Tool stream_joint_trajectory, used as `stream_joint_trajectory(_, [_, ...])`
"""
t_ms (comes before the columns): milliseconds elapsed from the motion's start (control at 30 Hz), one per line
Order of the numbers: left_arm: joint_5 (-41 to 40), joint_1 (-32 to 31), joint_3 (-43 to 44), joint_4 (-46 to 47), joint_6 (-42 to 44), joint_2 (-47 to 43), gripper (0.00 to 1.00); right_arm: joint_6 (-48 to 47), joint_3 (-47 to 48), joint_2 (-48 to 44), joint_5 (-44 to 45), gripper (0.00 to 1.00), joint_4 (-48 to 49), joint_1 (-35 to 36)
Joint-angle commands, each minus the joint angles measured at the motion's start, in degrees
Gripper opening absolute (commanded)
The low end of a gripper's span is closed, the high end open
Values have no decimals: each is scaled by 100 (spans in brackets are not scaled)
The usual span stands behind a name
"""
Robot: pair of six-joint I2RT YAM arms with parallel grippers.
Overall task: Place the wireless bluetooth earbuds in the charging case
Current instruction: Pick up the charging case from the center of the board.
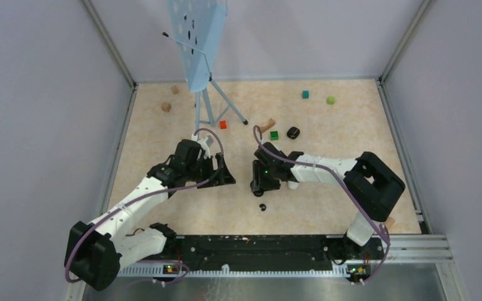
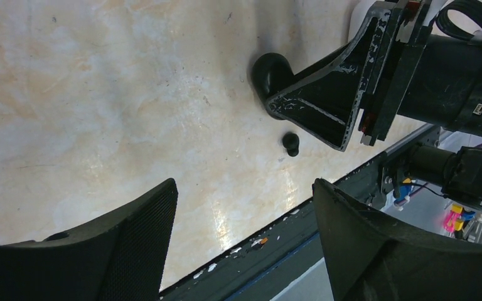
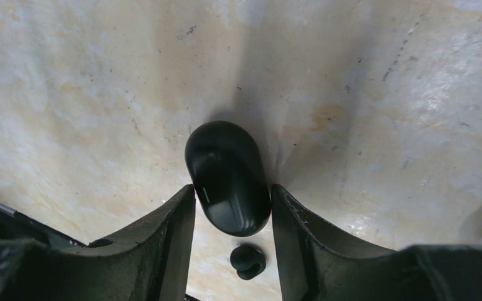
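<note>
earbud (image 3: 248, 260): black, on your worktop (image 3: 69, 94) just behind the right gripper (image 3: 232, 189) fingertips | black oval case (image 3: 226, 166): between those fingers, pressed at both sides | left gripper (image 2: 245, 186): beside it, your fingers spread wide

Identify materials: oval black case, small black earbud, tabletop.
The oval black case: likely hard plastic, glossy, crisp highlight streak. The small black earbud: glossy plastic too, tip material unclear. The tabletop: marbled beige laminate or vinyl, semi-gloss, reflects light, scuffed.
</note>
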Motion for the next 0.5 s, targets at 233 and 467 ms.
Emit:
stream_joint_trajectory(233, [271, 10, -166, 385, 157, 223, 87, 518, -117, -163, -339, 57, 612, 53])
stream_joint_trajectory(467, [444, 10, -338, 584, 126, 275, 88, 611, -283, -139, 3, 51, 591, 60])
